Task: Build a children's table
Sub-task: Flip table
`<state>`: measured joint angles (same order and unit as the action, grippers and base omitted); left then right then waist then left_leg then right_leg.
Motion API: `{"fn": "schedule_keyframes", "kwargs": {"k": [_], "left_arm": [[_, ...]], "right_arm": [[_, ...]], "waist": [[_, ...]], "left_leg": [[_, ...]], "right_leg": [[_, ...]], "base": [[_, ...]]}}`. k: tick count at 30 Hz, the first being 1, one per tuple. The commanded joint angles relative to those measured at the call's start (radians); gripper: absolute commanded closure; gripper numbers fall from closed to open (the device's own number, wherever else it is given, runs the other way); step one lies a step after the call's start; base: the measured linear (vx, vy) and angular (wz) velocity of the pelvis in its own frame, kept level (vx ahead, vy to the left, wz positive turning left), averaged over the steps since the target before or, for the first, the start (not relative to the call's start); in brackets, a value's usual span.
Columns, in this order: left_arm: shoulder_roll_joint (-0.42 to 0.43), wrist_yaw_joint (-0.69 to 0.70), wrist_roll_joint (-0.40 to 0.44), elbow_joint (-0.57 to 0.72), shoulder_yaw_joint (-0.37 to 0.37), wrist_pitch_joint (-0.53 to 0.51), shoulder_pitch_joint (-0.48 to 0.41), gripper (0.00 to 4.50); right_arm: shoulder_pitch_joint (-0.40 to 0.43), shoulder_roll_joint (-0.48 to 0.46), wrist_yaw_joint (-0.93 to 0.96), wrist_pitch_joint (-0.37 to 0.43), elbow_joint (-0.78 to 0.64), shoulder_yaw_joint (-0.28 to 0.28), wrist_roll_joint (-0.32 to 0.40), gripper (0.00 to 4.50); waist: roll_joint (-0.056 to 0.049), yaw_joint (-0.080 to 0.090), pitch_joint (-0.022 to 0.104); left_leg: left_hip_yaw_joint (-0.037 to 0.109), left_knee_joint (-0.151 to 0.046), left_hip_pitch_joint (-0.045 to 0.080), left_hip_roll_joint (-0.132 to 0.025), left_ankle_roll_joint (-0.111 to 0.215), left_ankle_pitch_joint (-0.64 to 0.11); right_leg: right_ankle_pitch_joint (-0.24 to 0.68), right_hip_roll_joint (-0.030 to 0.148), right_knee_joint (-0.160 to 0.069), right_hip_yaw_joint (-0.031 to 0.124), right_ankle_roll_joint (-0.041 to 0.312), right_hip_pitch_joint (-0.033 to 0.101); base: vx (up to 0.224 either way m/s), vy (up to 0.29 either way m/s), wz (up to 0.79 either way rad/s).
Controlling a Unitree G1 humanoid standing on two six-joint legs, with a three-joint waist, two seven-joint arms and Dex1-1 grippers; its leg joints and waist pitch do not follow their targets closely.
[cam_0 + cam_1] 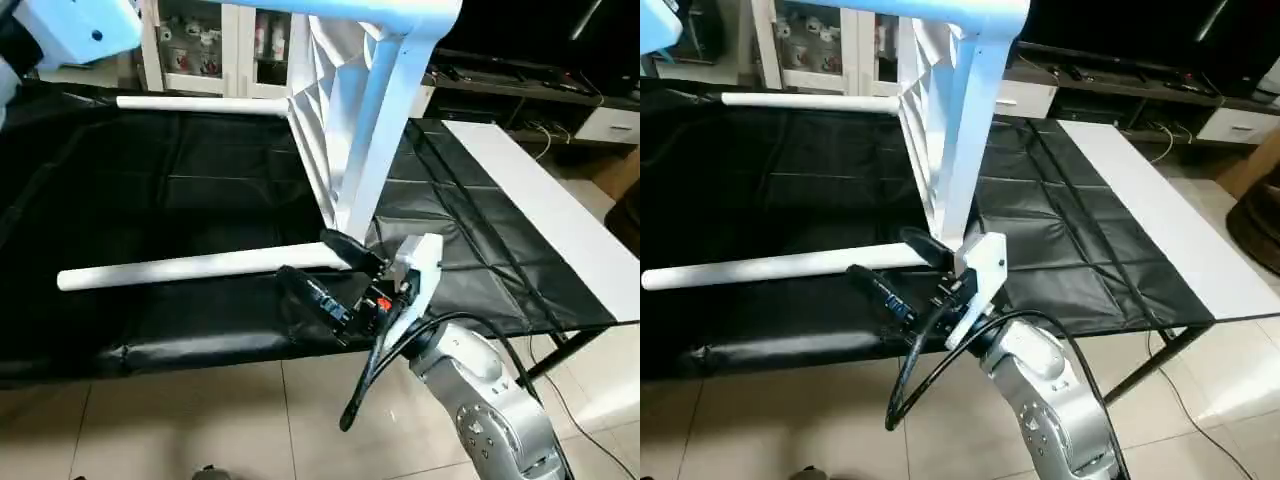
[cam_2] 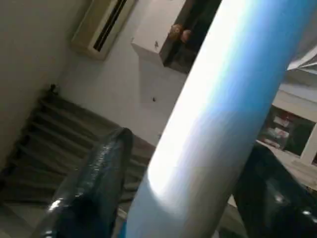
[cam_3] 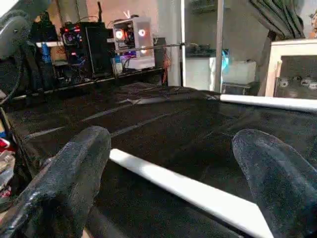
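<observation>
The children's table lies on its side on the black-covered surface (image 1: 150, 190). Its white top (image 1: 385, 130) stands on edge, with the ribbed underside (image 1: 325, 100) facing left. Two legs rest flat, a far one (image 1: 200, 102) and a near one (image 1: 200, 267). A third leg (image 1: 380, 8) juts out high up. That raised leg (image 2: 208, 124) runs between my left gripper's fingers (image 2: 94, 183), which close on it from both sides. My right gripper (image 1: 325, 270) stands open above the near leg (image 3: 188, 191) at its socket end, not gripping.
A white cabinet with glass doors (image 1: 220, 45) stands behind the surface. A long white board (image 1: 560, 220) runs along the right side. A black cable (image 1: 380, 360) loops from my right wrist over the tiled floor (image 1: 200, 420). A low dark shelf unit (image 1: 520, 85) is at the back right.
</observation>
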<state>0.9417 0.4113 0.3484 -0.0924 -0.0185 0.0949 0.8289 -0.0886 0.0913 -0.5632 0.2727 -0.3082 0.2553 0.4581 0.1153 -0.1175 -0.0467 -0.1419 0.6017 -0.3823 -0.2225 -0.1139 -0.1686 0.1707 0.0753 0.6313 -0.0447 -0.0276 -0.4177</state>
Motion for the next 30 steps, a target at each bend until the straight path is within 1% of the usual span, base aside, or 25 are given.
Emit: {"fn": "schedule_keyframes", "kwargs": {"k": [1,2,3,4,5,7,9,12,16,17,18,19,20,22,23,24,25,26,27,28,29,30], "left_arm": [[-0.007,0.013,0.000,-0.006,-0.008,-0.010,0.012,1.54],[-0.011,0.016,-0.001,-0.005,-0.005,-0.023,0.010,1.65],[-0.011,0.017,0.001,-0.005,-0.004,-0.027,0.009,1.77],[-0.011,0.018,0.002,-0.005,-0.004,-0.028,0.008,1.83],[-0.013,0.021,0.004,-0.006,-0.004,-0.029,0.009,1.84],[-0.016,0.023,0.006,-0.005,0.001,-0.044,0.005,1.86],[-0.019,0.022,0.005,0.000,0.007,-0.059,-0.001,1.99],[-0.029,0.020,-0.009,0.008,0.023,-0.086,-0.013,2.07],[-0.071,0.006,-0.044,0.015,0.074,-0.165,-0.032,2.14],[-0.078,0.004,-0.052,0.014,0.081,-0.180,-0.033,2.14],[-0.081,0.003,-0.055,0.014,0.083,-0.185,-0.033,2.14],[-0.097,-0.014,-0.063,0.016,0.102,-0.215,-0.037,2.14],[-0.107,-0.027,-0.064,0.020,0.114,-0.246,-0.039,2.14],[-0.113,-0.034,-0.065,0.021,0.121,-0.261,-0.038,2.14],[-0.134,-0.045,-0.084,0.026,0.141,-0.290,-0.039,2.14],[-0.134,-0.045,-0.084,0.026,0.141,-0.290,-0.039,2.14],[-0.148,-0.054,-0.096,0.029,0.154,-0.305,-0.037,2.14],[-0.170,-0.068,-0.107,0.039,0.177,-0.333,-0.033,2.14],[-0.170,-0.068,-0.107,0.039,0.177,-0.333,-0.033,2.14],[-0.185,-0.075,-0.120,0.044,0.192,-0.343,-0.028,2.14],[-0.203,-0.076,-0.144,0.053,0.211,-0.348,-0.019,2.14],[-0.219,-0.077,-0.167,0.061,0.225,-0.360,-0.014,2.14]], "right_arm": [[0.001,0.010,-0.001,-0.012,-0.010,-0.018,-0.009,0.17],[0.003,0.011,-0.003,-0.016,-0.008,-0.019,-0.010,0.17],[0.003,0.012,-0.003,-0.017,-0.007,-0.019,-0.010,0.17],[0.004,0.012,-0.003,-0.019,-0.007,-0.019,-0.011,0.17],[0.003,0.012,-0.004,-0.020,-0.006,-0.019,-0.011,0.17],[0.003,0.012,-0.003,-0.023,-0.003,-0.019,-0.012,0.17],[0.003,0.012,-0.002,-0.024,-0.001,-0.019,-0.013,0.17],[0.004,0.013,0.002,-0.024,0.003,-0.020,-0.018,0.17],[0.006,0.016,0.017,-0.020,0.010,-0.026,-0.027,0.17],[0.006,0.016,0.018,-0.019,0.011,-0.026,-0.028,0.17],[0.006,0.016,0.018,-0.018,0.011,-0.026,-0.028,0.17],[0.008,0.018,0.020,-0.014,0.010,-0.024,-0.029,0.17],[0.010,0.020,0.021,-0.008,0.009,-0.022,-0.030,0.17],[0.011,0.022,0.021,-0.004,0.010,-0.020,-0.032,0.17],[0.013,0.024,0.022,0.004,0.013,-0.019,-0.036,0.17],[0.013,0.024,0.022,0.004,0.013,-0.019,-0.036,0.17],[0.013,0.027,0.026,0.012,0.017,-0.018,-0.042,0.17],[0.010,0.034,0.041,0.027,0.032,-0.017,-0.059,0.17],[0.010,0.034,0.041,0.027,0.032,-0.017,-0.059,0.17],[0.006,0.037,0.063,0.033,0.050,-0.020,-0.080,0.17],[-0.007,0.031,0.103,0.035,0.093,-0.037,-0.105,0.17],[-0.014,0.026,0.121,0.031,0.112,-0.049,-0.114,0.17]], "waist": [[-0.055,0.000,0.047],[-0.053,0.000,0.047],[-0.054,-0.002,0.047],[-0.054,-0.002,0.048],[-0.053,-0.002,0.048],[-0.053,-0.005,0.048],[-0.053,-0.007,0.048],[-0.053,-0.011,0.048],[-0.054,-0.020,0.048],[-0.053,-0.021,0.048],[-0.056,-0.023,0.048],[-0.053,-0.023,0.047],[-0.050,-0.023,0.048],[-0.052,-0.025,0.048],[-0.055,-0.025,0.047],[-0.055,-0.025,0.047],[-0.054,-0.025,0.048],[-0.053,-0.025,0.048],[-0.055,-0.025,0.047],[-0.052,-0.025,0.047],[-0.051,-0.026,0.047],[-0.051,-0.026,0.048]], "left_leg": [[0.006,-0.095,0.029,-0.002,-0.106,-0.557],[0.006,-0.095,0.029,-0.003,-0.106,-0.553],[0.006,-0.095,0.030,-0.003,-0.106,-0.552],[0.006,-0.096,0.029,-0.003,-0.106,-0.548],[0.005,-0.096,0.029,-0.003,-0.105,-0.541],[0.004,-0.095,0.030,-0.003,-0.105,-0.538],[0.003,-0.096,0.029,-0.003,-0.106,-0.526],[0.002,-0.095,0.028,-0.003,-0.104,-0.510],[-0.003,-0.095,0.028,-0.004,-0.104,-0.472],[-0.004,-0.094,0.028,-0.003,-0.102,-0.468],[-0.004,-0.094,0.029,-0.002,-0.100,-0.471],[-0.005,-0.093,0.029,-0.001,-0.096,-0.475],[-0.006,-0.093,0.025,-0.001,-0.091,-0.455],[-0.007,-0.092,0.024,0.001,-0.085,-0.432],[-0.008,-0.092,0.022,0.001,-0.083,-0.422],[-0.008,-0.092,0.022,0.001,-0.083,-0.422],[-0.009,-0.091,0.023,0.001,-0.079,-0.415],[-0.009,-0.091,0.021,0.001,-0.077,-0.403],[-0.009,-0.092,0.021,0.001,-0.078,-0.399],[-0.010,-0.091,0.022,0.001,-0.076,-0.396],[-0.011,-0.090,0.022,0.002,-0.076,-0.386],[-0.012,-0.089,0.022,0.003,-0.075,-0.374]], "right_leg": [[0.413,0.050,-0.084,0.028,0.105,0.012],[0.411,0.050,-0.084,0.028,0.106,0.012],[0.406,0.050,-0.083,0.028,0.108,0.011],[0.397,0.049,-0.082,0.028,0.109,0.012],[0.392,0.049,-0.082,0.028,0.109,0.013],[0.390,0.049,-0.081,0.029,0.110,0.012],[0.373,0.050,-0.078,0.029,0.114,0.014],[0.366,0.050,-0.077,0.029,0.118,0.015],[0.335,0.050,-0.073,0.030,0.127,0.017],[0.337,0.049,-0.074,0.031,0.126,0.018],[0.351,0.050,-0.075,0.031,0.124,0.017],[0.366,0.050,-0.077,0.032,0.120,0.017],[0.370,0.052,-0.076,0.032,0.120,0.022],[0.371,0.053,-0.077,0.033,0.118,0.022],[0.382,0.053,-0.079,0.034,0.115,0.022],[0.382,0.053,-0.079,0.034,0.115,0.022],[0.390,0.052,-0.080,0.033,0.113,0.022],[0.390,0.052,-0.079,0.033,0.113,0.023],[0.390,0.053,-0.080,0.033,0.115,0.023],[0.392,0.052,-0.080,0.033,0.114,0.022],[0.390,0.052,-0.080,0.033,0.116,0.021],[0.388,0.053,-0.080,0.033,0.120,0.021]], "base": [[0.000,0.000,0.00],[0.000,0.000,0.00],[0.000,0.000,0.00],[0.000,0.000,0.00],[0.000,0.000,0.00],[0.000,0.000,0.00],[0.000,0.000,0.00],[0.000,0.000,0.00],[0.000,0.000,0.00],[0.000,0.000,0.00],[0.000,0.000,0.00],[0.000,0.000,0.00],[0.000,0.000,0.00],[0.000,0.000,0.00],[0.000,0.000,0.00],[0.000,0.000,0.00],[0.000,0.000,0.00],[0.000,0.000,0.00],[0.000,0.000,0.00],[0.000,0.000,0.00],[0.000,0.000,0.00],[0.000,0.000,0.00]]}}
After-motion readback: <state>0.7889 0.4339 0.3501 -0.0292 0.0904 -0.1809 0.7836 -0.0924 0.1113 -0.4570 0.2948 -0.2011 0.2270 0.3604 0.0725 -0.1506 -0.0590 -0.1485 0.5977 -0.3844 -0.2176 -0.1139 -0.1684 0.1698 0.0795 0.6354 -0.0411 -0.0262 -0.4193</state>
